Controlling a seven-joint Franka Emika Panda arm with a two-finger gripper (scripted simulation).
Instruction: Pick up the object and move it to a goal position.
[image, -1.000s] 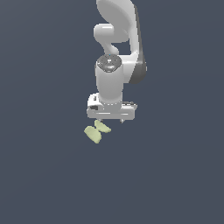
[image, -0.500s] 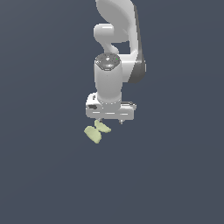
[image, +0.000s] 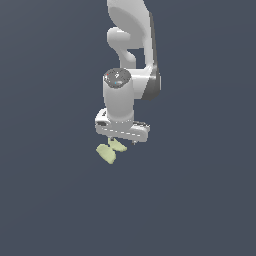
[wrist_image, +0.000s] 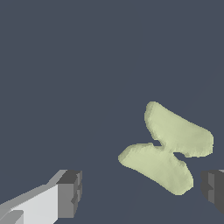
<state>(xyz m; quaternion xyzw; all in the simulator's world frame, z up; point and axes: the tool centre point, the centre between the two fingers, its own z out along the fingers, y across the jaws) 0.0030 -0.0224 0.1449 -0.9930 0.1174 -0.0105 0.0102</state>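
The object (image: 110, 150) is a small pale yellow-green two-lobed piece lying on the dark grey floor. In the wrist view the object (wrist_image: 168, 148) lies ahead of the line between my two fingers, nearer one finger than the other. My white gripper (image: 122, 142) hangs just above the object, slightly toward the exterior view's right. It is open and empty, and in the wrist view the gripper (wrist_image: 142, 192) shows its dark fingertips (wrist_image: 70, 192) spread wide. The gripper does not touch the object.
A plain dark grey floor (image: 200, 200) fills both views. The white arm (image: 131, 45) rises above the gripper to the top of the exterior view.
The gripper has come down a little and shifted slightly toward the exterior view's left, closer to the object. The object has not moved.
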